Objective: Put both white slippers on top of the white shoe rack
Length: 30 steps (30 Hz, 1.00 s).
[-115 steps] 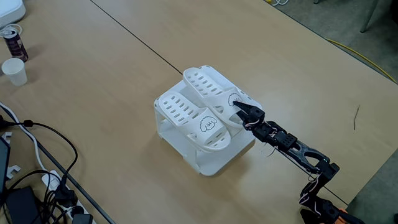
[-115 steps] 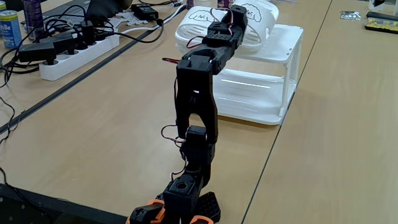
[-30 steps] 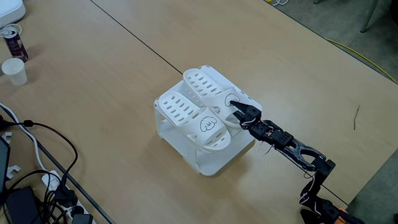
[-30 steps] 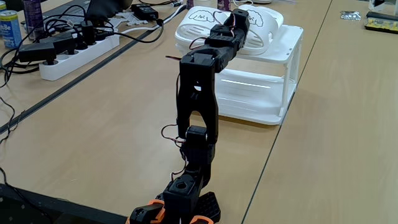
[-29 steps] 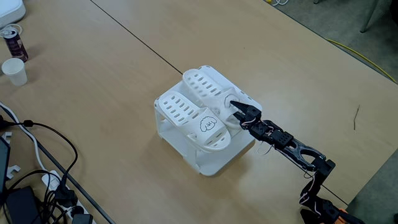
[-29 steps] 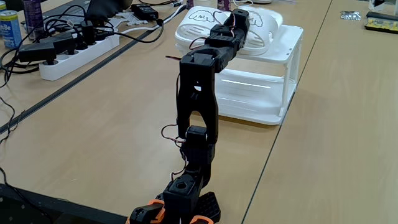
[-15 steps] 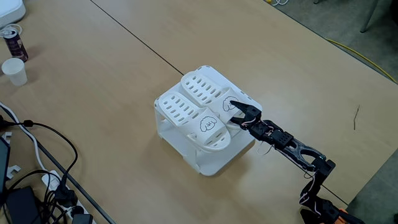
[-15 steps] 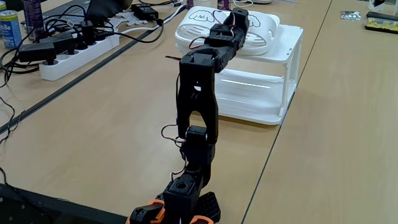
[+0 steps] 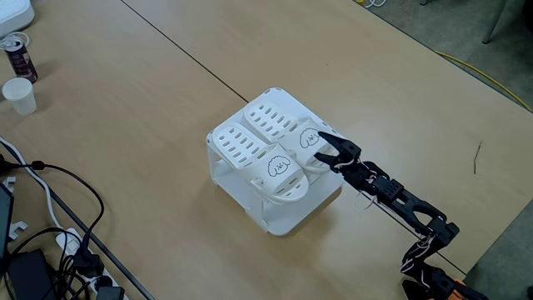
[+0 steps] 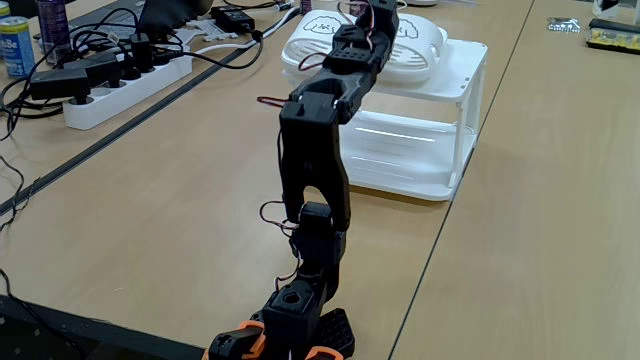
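The white shoe rack (image 9: 287,215) stands mid-table, and both white slippers lie side by side on its flat top. The nearer slipper (image 9: 250,152) shows its drawn face toward the rack's front corner. The farther slipper (image 9: 276,122) has its strap next to my gripper (image 9: 318,145). The gripper is open, its two black jaws spread just off that strap with nothing between them. In the low fixed view the black arm rises in front of the rack (image 10: 440,120), with the gripper (image 10: 362,12) up by the slippers (image 10: 418,38); its jaws are hard to make out there.
A paper cup (image 9: 18,95) and a drink can (image 9: 18,56) stand at the far left. Cables and a power strip (image 10: 112,88) lie along the left table side. A dark seam (image 9: 179,52) crosses the tabletop. The table edge and the floor lie to the right.
The farther slipper slid left until it lay tight beside the other. The gripper then let go of its strap and opened.
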Each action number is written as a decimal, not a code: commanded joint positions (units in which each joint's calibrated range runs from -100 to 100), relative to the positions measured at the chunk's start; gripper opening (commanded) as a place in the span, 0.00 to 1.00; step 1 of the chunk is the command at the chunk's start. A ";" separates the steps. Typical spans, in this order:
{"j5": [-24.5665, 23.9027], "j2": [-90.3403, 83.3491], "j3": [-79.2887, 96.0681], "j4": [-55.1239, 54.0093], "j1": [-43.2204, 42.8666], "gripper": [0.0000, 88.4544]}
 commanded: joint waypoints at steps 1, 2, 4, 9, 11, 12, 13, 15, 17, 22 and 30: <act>0.42 -10.56 4.48 0.14 0.33 0.37; 0.42 -11.82 6.29 0.14 0.33 0.37; 0.42 -13.84 9.17 0.14 0.33 0.37; 0.42 -14.94 11.16 0.05 0.33 0.37; 0.42 -14.85 11.07 0.05 0.33 0.37; 0.42 -14.77 11.16 0.05 0.33 0.37; 0.42 -14.77 11.25 0.05 0.33 0.37; 0.42 -14.77 11.34 0.05 0.33 0.37; 0.42 -14.69 11.25 0.05 0.50 0.37; 0.42 -12.75 9.35 0.05 2.97 0.37; 0.42 -2.23 -2.65 0.05 3.21 0.37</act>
